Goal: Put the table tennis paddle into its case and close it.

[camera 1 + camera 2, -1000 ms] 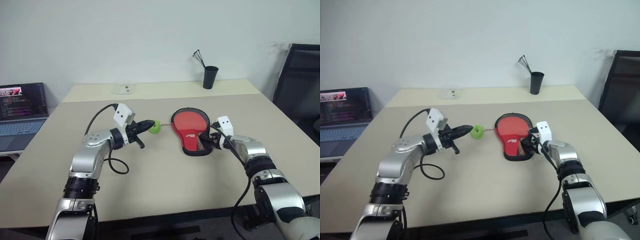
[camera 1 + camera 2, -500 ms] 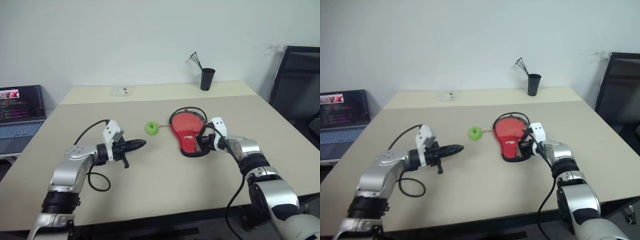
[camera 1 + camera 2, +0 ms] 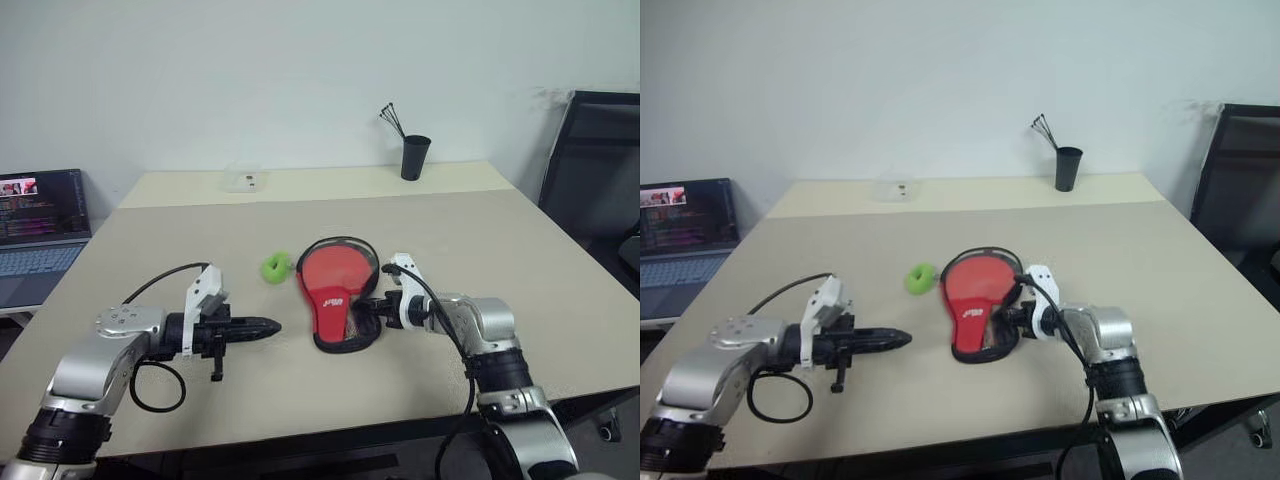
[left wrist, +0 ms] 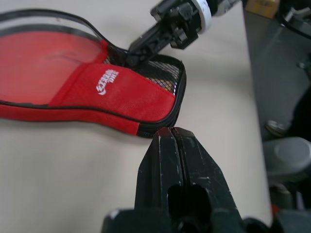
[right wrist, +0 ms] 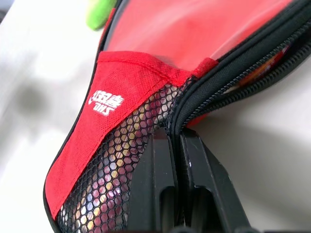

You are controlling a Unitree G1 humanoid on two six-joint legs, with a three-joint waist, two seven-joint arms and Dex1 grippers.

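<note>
The case lies flat in the middle of the table, red side up, with its mesh pocket and logo toward me. Its green zipper tag rests on the table just left of it. My right gripper is shut on the case's zip edge at the mesh end. The left wrist view shows that same grip, with the right gripper pinching the edge. My left gripper points at the case from the left, shut on nothing, a short gap away. The paddle's red face shows through the case's clear window; a reddish sliver shows in the zip gap.
A black cup holding thin sticks stands at the back of the table, and a small clear box lies at the back left. A laptop sits on a side desk to the left. A black chair stands to the right.
My right gripper has shut on the case's edge and dragged the case left and nearer to me, the green tag trailing along. My left gripper drew back from the tag, lower and nearer.
</note>
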